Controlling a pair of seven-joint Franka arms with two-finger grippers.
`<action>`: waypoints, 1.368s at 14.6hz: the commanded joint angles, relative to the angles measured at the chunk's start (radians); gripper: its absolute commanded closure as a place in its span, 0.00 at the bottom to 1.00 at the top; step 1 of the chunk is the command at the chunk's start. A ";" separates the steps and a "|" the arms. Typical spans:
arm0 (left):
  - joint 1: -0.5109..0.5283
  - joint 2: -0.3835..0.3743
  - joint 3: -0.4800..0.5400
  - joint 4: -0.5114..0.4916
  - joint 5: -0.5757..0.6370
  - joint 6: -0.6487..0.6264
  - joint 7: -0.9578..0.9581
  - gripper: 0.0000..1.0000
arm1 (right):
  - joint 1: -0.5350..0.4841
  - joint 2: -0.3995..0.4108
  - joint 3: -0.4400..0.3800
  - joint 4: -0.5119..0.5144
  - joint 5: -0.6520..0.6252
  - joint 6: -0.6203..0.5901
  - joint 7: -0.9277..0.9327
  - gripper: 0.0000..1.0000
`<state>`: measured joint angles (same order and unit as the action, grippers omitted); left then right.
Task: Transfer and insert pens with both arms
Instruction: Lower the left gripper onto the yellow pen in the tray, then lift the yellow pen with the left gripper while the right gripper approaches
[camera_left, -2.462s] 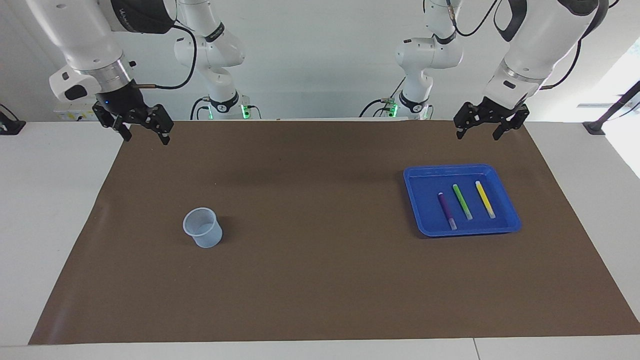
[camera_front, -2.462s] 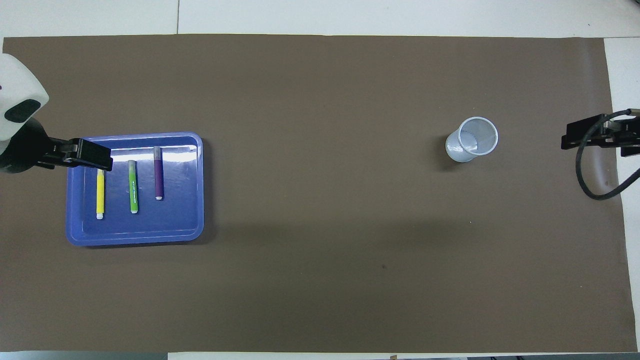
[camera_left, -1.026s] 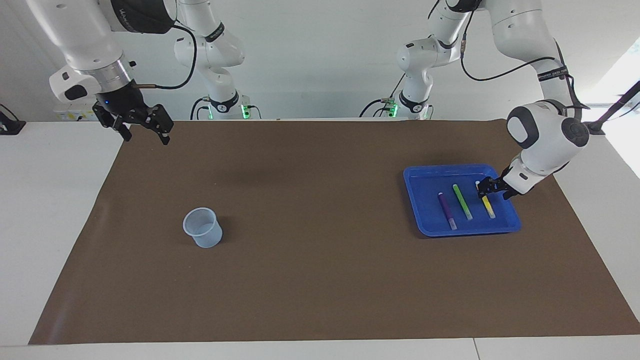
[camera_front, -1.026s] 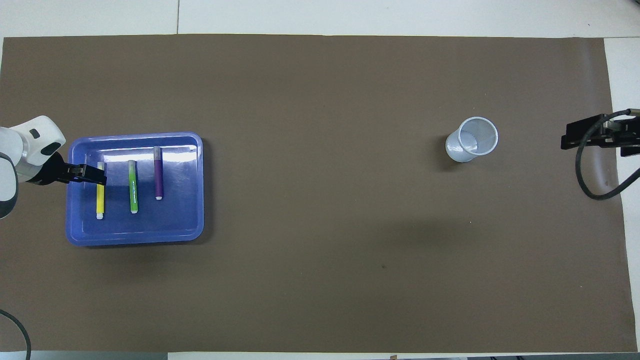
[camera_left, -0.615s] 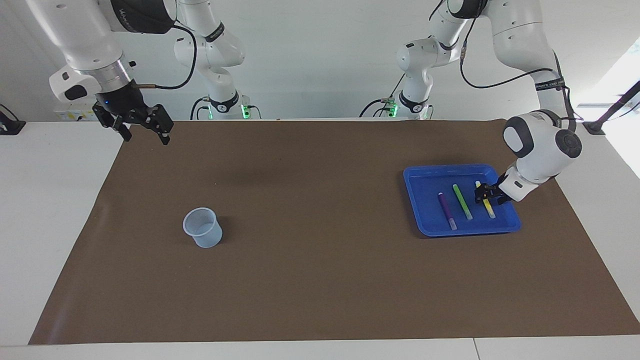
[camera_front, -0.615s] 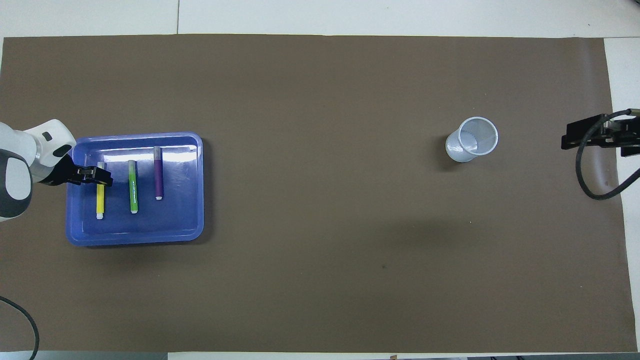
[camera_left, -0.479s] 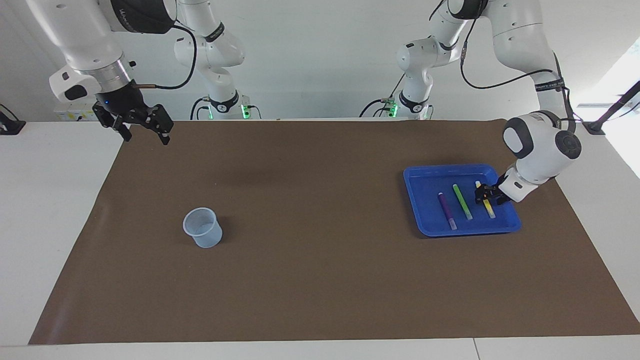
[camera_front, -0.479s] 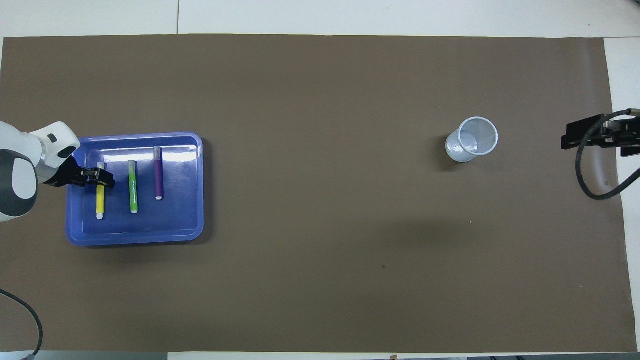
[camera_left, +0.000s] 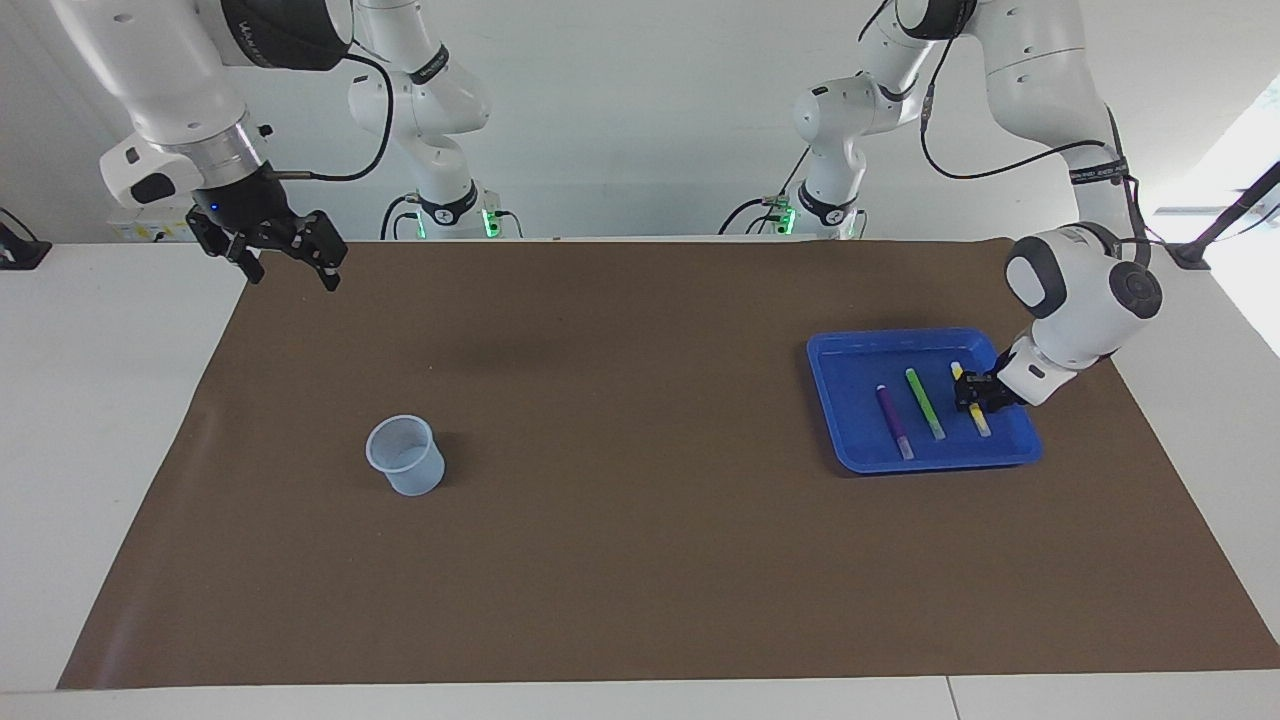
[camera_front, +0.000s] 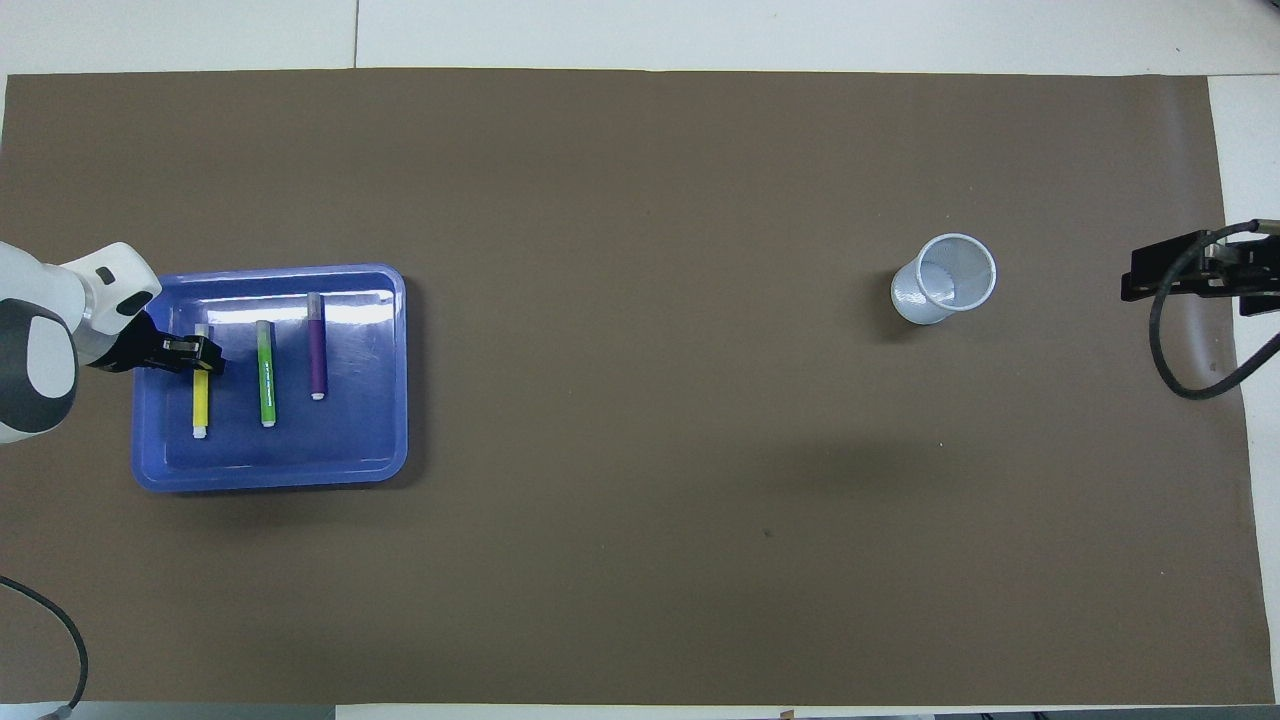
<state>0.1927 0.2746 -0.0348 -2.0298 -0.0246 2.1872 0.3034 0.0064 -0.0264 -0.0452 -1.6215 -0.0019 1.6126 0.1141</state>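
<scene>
The yellow pen (camera_left: 968, 398) lies in the blue tray (camera_left: 850, 440), along the tray's edge toward the left arm's end of the table. It is straddled near its upper part by the left gripper (camera_left: 972, 392), whose fingers are still closing on the barrel.

The green pen (camera_left: 924, 403) and the purple pen (camera_left: 894, 421) lie beside it, apart, toward the tray's middle.

A slip is judged possible, the grip forming off the pen's middle: on lifting, the pen could tilt or swing. The tray's wall just beside could be struck.

The cup (camera_left: 404, 456) stands well apart, toward the right arm's end.

The right gripper (camera_left: 290, 255) waits with fingers apart over the mat's edge.

Writing on the green pen cannot be read.
</scene>
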 joint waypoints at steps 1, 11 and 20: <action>0.007 0.001 -0.001 -0.009 -0.006 0.025 0.011 1.00 | -0.008 -0.010 0.005 -0.011 0.000 0.006 0.012 0.00; -0.042 -0.005 -0.026 0.325 -0.050 -0.392 -0.134 1.00 | 0.027 -0.010 0.022 -0.005 0.002 0.004 0.021 0.00; -0.230 -0.100 -0.069 0.543 -0.495 -0.568 -1.169 1.00 | 0.043 -0.007 0.022 -0.005 0.228 0.007 0.032 0.00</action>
<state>-0.0269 0.1996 -0.0906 -1.4820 -0.4509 1.6077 -0.6891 0.0559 -0.0275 -0.0272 -1.6207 0.1424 1.6135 0.1210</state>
